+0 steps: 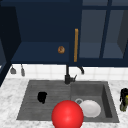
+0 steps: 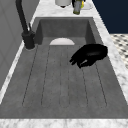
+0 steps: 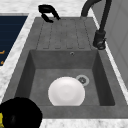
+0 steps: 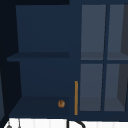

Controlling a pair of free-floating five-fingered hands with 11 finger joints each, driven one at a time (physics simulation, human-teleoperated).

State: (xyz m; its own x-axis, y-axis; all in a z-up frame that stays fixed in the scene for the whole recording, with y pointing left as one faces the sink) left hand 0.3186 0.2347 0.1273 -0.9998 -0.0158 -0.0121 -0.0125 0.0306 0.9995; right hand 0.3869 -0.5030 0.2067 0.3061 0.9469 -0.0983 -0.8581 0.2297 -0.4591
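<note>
Status, all positions relative to the sink (image 1: pixel 29 100):

- Right hand (image 1: pixel 123 93) is off the sink's right end, above the counter. Its fingers hold nothing; a yellow-green object (image 1: pixel 124 107) is behind the hand. The left side view shows the same past the sink's far end, hand (image 2: pixel 75 2) near the object (image 2: pixel 77 8). I can't tell what the object is; possibly a small bottle.
- I can't tell whether the object's base rests on the counter or hangs just above it.
- Left hand (image 1: pixel 42 97) hovers over the sink's left half, the ribbed drainboard. Its fingers are relaxed and slightly bent, with nothing in them. Seen from the left side (image 2: pixel 90 53), it sits close above the ribs, but contact is unclear.
- White plate (image 3: pixel 66 91) lies flat in the sink's right basin, just beside the drain. Neither hand touches it.
- Faucet (image 1: pixel 67 75) stands at the sink's back edge, mid-length.
- Red ball (image 1: pixel 67 115) shows at the sink's front edge.
- Small brown round item (image 4: pixel 61 103) sits on the open cabinet shelf above the sink.

My read: nothing has been grasped and the object is outside the sink. The basin holds the plate alone.
</note>
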